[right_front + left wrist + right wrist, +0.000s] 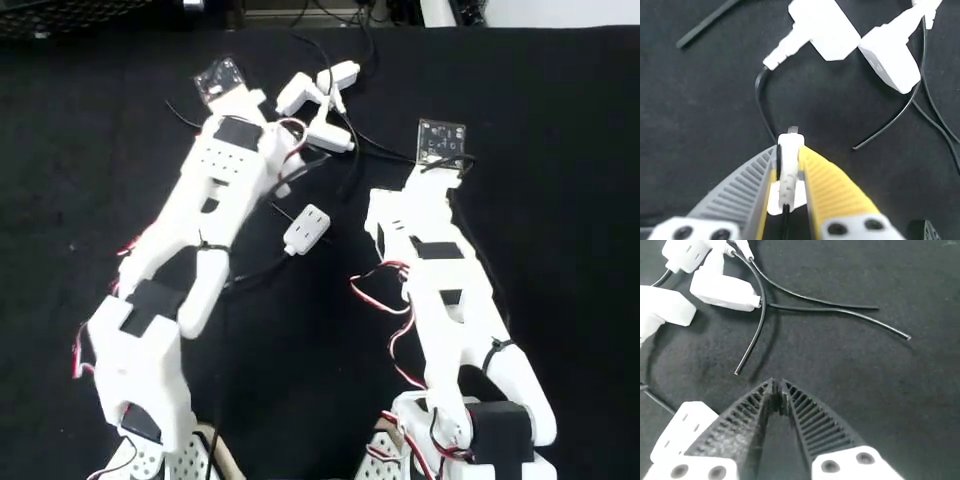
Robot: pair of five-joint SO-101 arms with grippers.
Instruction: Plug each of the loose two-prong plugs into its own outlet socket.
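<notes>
My left claw [789, 152] is clenched on a two-prong plug [788, 182], its prongs pointing ahead and not yet in any socket. Beyond the tips lies a white socket block [827, 27] that seems to have a plug seated, though I can't be sure. My right claw [776, 396] is pinched closed on nothing, with a free outlet socket [682, 432] just beside it. I judge most of the job remains.

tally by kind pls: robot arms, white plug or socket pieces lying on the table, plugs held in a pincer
robot arms: 2, the left arm and the right arm
white plug or socket pieces lying on the table: 4 that I can tell apart
plug held in the left pincer: 1
total: 7
</notes>
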